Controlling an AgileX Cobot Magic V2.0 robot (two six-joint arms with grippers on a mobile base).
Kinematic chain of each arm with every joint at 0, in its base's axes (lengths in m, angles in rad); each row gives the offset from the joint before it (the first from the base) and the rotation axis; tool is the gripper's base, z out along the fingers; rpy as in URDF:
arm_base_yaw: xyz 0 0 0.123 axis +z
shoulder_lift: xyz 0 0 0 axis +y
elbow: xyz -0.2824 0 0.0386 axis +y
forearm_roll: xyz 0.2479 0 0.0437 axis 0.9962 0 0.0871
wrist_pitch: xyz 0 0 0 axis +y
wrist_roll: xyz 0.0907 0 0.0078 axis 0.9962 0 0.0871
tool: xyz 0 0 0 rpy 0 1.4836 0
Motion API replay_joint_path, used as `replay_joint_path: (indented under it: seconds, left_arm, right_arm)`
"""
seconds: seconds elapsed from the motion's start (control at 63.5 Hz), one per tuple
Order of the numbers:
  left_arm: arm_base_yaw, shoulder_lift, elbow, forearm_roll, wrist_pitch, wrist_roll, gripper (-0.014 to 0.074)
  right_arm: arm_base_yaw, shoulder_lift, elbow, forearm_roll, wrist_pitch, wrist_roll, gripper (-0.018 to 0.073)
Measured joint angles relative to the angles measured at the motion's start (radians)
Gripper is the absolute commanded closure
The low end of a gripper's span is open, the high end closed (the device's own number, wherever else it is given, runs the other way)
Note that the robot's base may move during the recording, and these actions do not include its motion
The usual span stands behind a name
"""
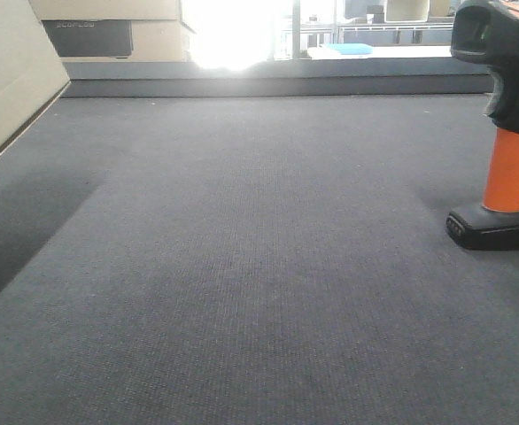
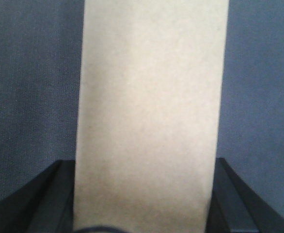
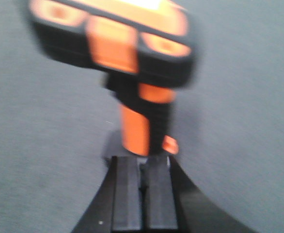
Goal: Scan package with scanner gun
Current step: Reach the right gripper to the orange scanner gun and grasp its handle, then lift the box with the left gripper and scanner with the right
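DESK: What is the setting?

PHOTOGRAPHER: A dark grey carpeted surface [image 1: 242, 266] runs back to a bright glare [image 1: 233, 31] along the far wall.

DESK: And the package?

PHOTOGRAPHER: The plain brown package [image 2: 151, 97] shows at the far left edge in the front view. The left gripper [image 2: 141, 165] is spread wide around it, its black fingers [image 2: 50, 194] flush against both sides, pinching it.

DESK: The scanner gun?

PHOTOGRAPHER: The black-and-orange scanner gun [image 1: 510, 133] stands upright on its base at the right, well apart from the package. The right gripper [image 3: 143, 167] has its pads [image 3: 126, 194] pressed together, tips at the foot of the handle. Whether they nip anything there, I cannot tell.
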Motion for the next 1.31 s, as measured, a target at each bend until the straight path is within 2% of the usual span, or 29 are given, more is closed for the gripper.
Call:
replay_joint_path:
  seconds: [0.126,0.347,0.441,0.504,0.567,0.677,1.056,1.308]
  left_arm:
    - [0.000,0.000,0.000,0.000,-0.004,0.000,0.0311]
    - [0.000,0.000,0.000,0.000,-0.008,0.000,0.0311]
    - [0.000,0.000,0.000,0.000,-0.010,0.000,0.0311]
    - [0.000,0.000,0.000,0.000,-0.012,0.000,0.0311]
    - [0.000,0.000,0.000,0.000,-0.019,0.000,0.0311]
    - [0.000,0.000,0.000,0.000,-0.028,0.000,0.0311]
    - [0.000,0.000,0.000,0.000,-0.049,0.000,0.0311]
    - [0.000,0.000,0.000,0.000,-0.051,0.000,0.0311]
  right_arm:
    - [0.034,0.061,0.000,-0.004,-0.044,0.000,0.0721]
    - [0.039,0.143,0.000,0.026,-0.109,0.000,0.0705]
    - [0.039,0.146,0.000,0.038,-0.126,-0.002,0.0517]
    - [0.039,0.146,0.000,0.040,-0.130,-0.002,0.0329]
    - [0.039,0.146,0.004,0.041,-0.144,-0.002,0.0178]
    - [0.039,0.148,0.027,0.044,-0.191,-0.002,0.0041]
    - [0.039,0.213,0.130,0.048,-0.532,0.005,0.0032]
    - [0.040,0.321,0.131,-0.092,-0.665,0.130,0.0032]
